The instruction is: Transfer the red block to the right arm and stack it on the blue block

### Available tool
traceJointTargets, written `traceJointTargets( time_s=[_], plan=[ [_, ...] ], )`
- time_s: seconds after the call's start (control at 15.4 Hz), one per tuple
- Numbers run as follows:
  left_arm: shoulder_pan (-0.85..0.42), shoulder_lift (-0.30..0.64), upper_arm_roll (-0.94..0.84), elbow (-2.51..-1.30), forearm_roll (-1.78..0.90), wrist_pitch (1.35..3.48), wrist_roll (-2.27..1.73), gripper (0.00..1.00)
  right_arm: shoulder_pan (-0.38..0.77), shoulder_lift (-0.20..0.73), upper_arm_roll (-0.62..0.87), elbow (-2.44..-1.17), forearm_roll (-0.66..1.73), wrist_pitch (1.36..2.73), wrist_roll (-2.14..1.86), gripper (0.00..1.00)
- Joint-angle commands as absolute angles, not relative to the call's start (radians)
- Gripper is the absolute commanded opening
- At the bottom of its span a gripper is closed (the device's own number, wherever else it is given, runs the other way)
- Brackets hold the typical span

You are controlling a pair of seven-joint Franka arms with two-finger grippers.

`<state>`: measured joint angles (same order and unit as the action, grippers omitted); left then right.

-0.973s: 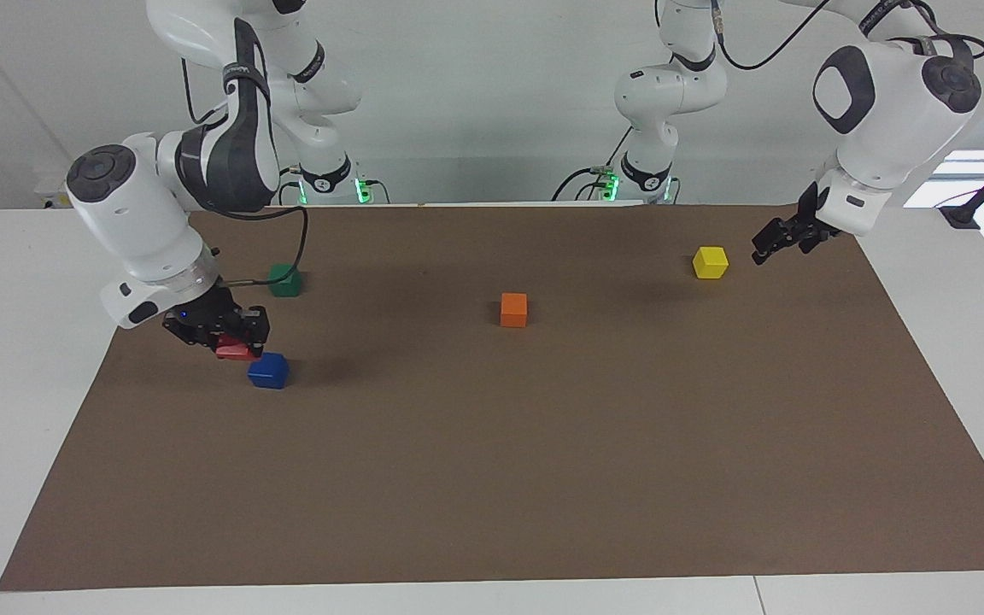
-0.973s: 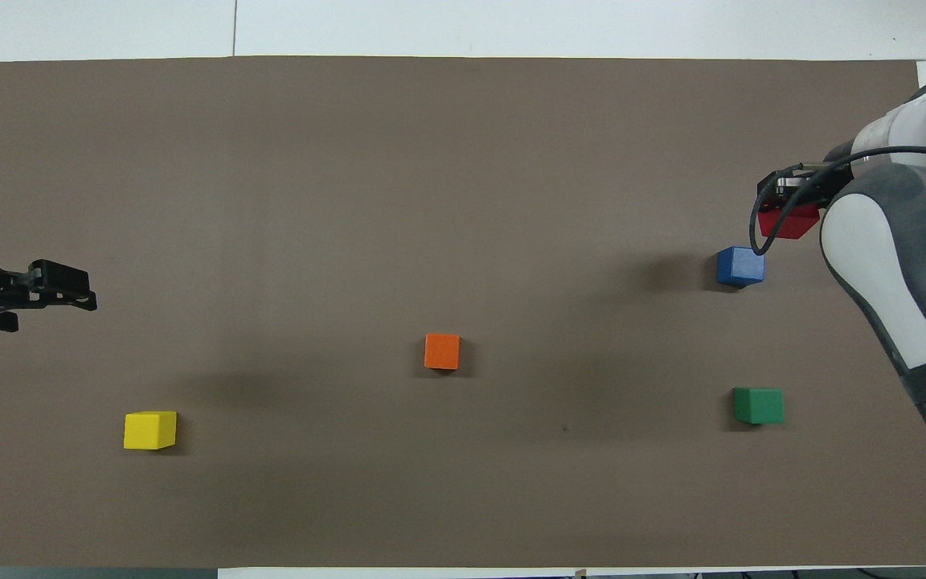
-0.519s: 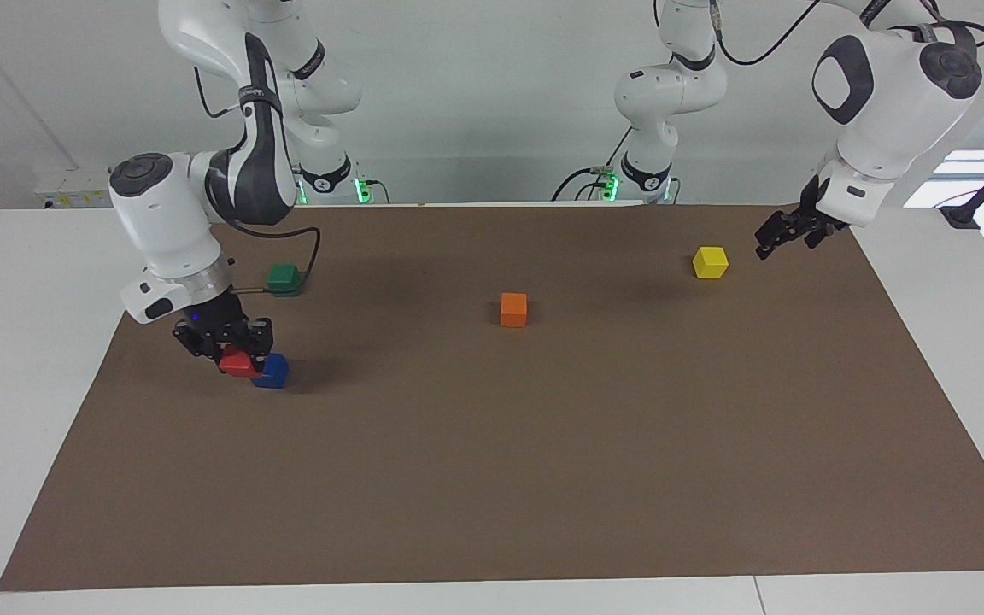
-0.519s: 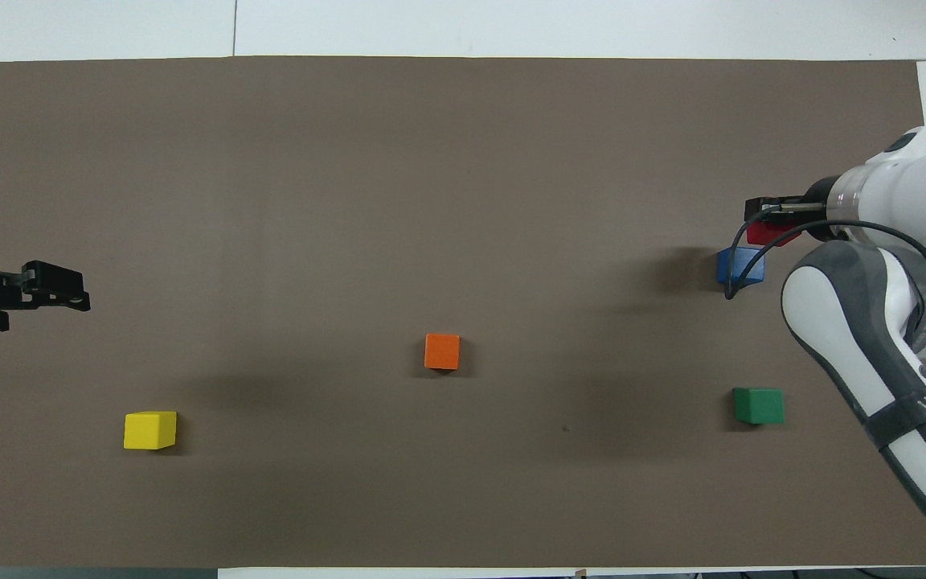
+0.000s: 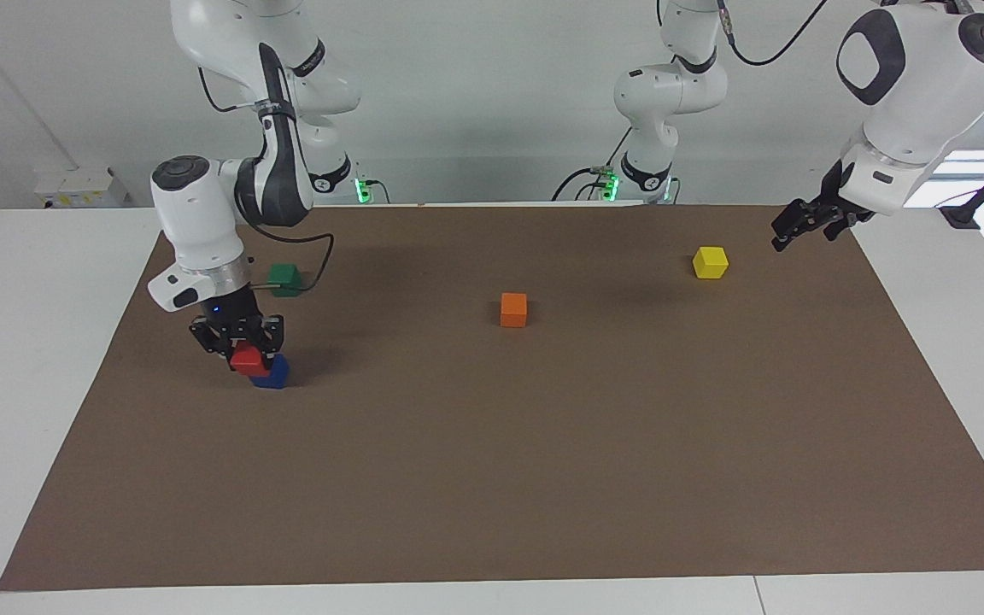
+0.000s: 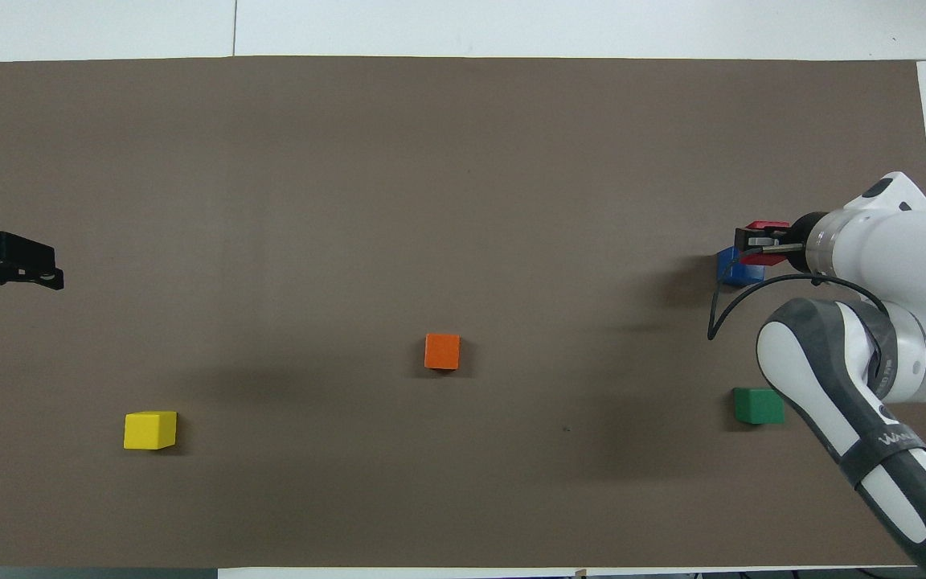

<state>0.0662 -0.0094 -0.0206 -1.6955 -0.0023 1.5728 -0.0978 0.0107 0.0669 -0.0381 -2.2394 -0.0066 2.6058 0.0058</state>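
In the overhead view the right arm's white wrist and a looping black cable cover most of the right pincer [image 6: 760, 241], so only a sliver of the red block [image 6: 768, 226] and part of the blue block [image 6: 732, 268] show there. The facing view is clearer: the right pincer [image 5: 240, 348] points down with its black fingers [image 5: 204, 336] closed against the sides of the red block [image 5: 248, 360], which overlaps the blue block's upper edge in that view. Whether the red cube rests on the blue one or hangs above it cannot be told. The blue block lies on the brown mat [image 5: 492, 478] at the right arm's end of the bench [image 5: 22, 359], farther from the robots than the green block [image 5: 284, 278]. The left pincer [image 5: 793, 231] is in the air over the mat's edge at the left arm's end, near the yellow block [image 5: 710, 261], holding nothing; its fingers are wide open, and in the overhead view it is cut off by the frame edge [image 6: 5, 259]. An orange block [image 5: 513, 309] sits alone near the middle of the mat.
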Motion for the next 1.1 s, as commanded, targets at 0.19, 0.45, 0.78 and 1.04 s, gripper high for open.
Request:
traceJointTargets(
  time_s=[0.19, 0.45, 0.78, 1.04],
  plan=[
    [0.012, 0.011, 0.015, -1.644, 0.014, 1.473, -0.091, 1.0, -0.002, 0.015, -0.035, -2.324, -0.043, 2.637, 0.044, 0.0],
    [0.011, -0.002, 0.014, -1.663, 0.014, 1.483, -0.089, 1.0, -0.021, 0.031, -0.035, -2.326, -0.043, 2.637, 0.045, 0.0],
    [0.009, 0.0, 0.017, -1.661, 0.014, 1.486, -0.097, 1.0, -0.026, 0.064, -0.035, -2.321, -0.044, 2.669, 0.043, 0.0],
    [0.006, 0.002, 0.017, -1.661, 0.014, 1.515, -0.098, 1.0, -0.021, 0.081, -0.035, -2.315, -0.044, 2.675, 0.044, 0.0]
  ],
)
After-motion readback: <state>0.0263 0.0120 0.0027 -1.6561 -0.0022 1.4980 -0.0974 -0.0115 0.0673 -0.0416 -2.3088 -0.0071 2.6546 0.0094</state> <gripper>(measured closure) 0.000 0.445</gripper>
